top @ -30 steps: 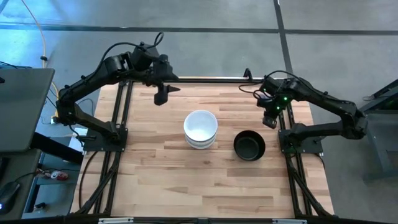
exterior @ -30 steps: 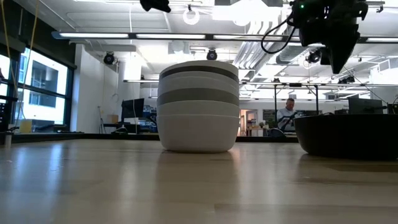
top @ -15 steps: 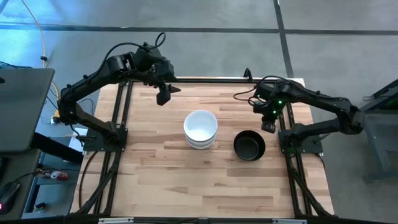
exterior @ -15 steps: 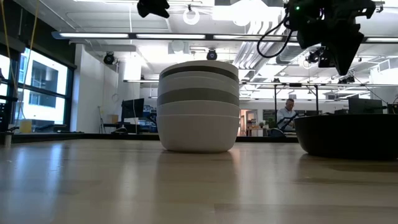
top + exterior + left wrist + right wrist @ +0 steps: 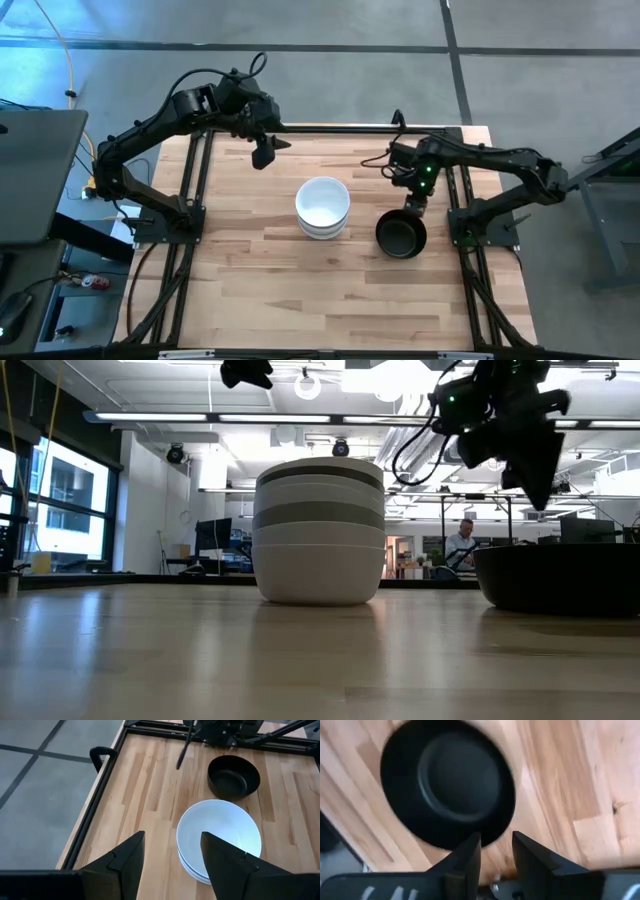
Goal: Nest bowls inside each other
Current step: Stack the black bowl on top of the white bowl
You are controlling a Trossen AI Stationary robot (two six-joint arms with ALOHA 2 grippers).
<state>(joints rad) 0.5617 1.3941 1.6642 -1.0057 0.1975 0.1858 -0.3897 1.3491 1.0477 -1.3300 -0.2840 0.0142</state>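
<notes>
One bowl left out: the black bowl (image 5: pixel 401 236) sits alone on the table (image 5: pixel 300 300), just beside the nested stack (image 5: pixel 322 207).

Nearest the front edge is bare wood; then the black one to the right and the stack of white and grey bowls at centre, a white one on top. Just beyond the black bowl hangs the right gripper (image 5: pixel 415 204), above its far rim, fingers (image 5: pixel 465 857) parted with a narrow gap and nothing between them. Farther back, the left gripper (image 5: pixel 262 153) waits over the far edge, fingers partly open, empty. Risk, as I judge it: a narrow gap may miss or clip the rim, pushing the bowl into the stack or tipping it.
</notes>
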